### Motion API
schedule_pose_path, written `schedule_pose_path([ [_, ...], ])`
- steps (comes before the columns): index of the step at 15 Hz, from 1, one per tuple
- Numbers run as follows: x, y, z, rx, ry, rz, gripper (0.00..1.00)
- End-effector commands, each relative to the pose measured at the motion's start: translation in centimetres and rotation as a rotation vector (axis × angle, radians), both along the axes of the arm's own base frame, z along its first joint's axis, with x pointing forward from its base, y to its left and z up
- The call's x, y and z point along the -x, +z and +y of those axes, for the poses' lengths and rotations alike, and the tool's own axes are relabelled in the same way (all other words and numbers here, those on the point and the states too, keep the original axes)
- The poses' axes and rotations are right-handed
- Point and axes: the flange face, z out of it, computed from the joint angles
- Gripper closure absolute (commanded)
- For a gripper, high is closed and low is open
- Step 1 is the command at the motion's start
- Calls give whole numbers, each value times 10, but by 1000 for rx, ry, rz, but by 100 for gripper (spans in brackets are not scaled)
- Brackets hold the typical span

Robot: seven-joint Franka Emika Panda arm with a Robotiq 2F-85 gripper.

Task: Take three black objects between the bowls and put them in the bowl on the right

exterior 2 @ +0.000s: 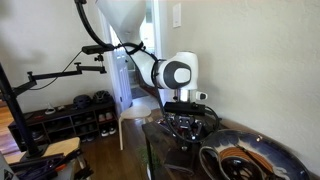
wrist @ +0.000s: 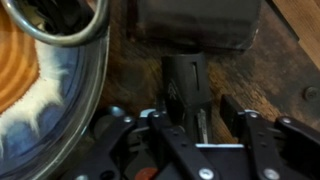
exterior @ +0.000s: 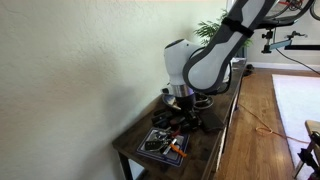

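Observation:
In the wrist view my gripper [wrist: 197, 108] hangs low over the dark wooden table with its jaws partly apart around a small black object [wrist: 186, 78]. A strip of bare wood shows between that object and the right finger [wrist: 234, 112]. The round blue and white bowl [wrist: 60, 110] with its orange inside lies to the left, and the squarish dark tray-like bowl [wrist: 195, 25] sits at the top edge. In both exterior views the gripper [exterior: 184, 108] [exterior 2: 186, 125] is down at the tabletop between the tray [exterior: 163, 143] and the round bowl [exterior 2: 245, 160]. More black objects [exterior: 190, 123] lie near it, too small to make out.
The narrow table [exterior: 215, 140] stands against a pale wall [exterior: 70, 80], its free long edge facing the wooden floor. Orange pieces [exterior: 177, 150] lie in the tray. A plant [exterior: 215, 25] stands at the table's far end. A shoe rack [exterior 2: 75, 115] stands across the room.

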Motion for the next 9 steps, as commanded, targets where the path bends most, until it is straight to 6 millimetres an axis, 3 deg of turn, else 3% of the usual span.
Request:
schedule_pose_path([
  [1,3,2,-5,-9,6,-16,71],
  [3,3,6,-5,1,7,-23,82],
  [9,4,36,-9,11,-25,-54,82],
])
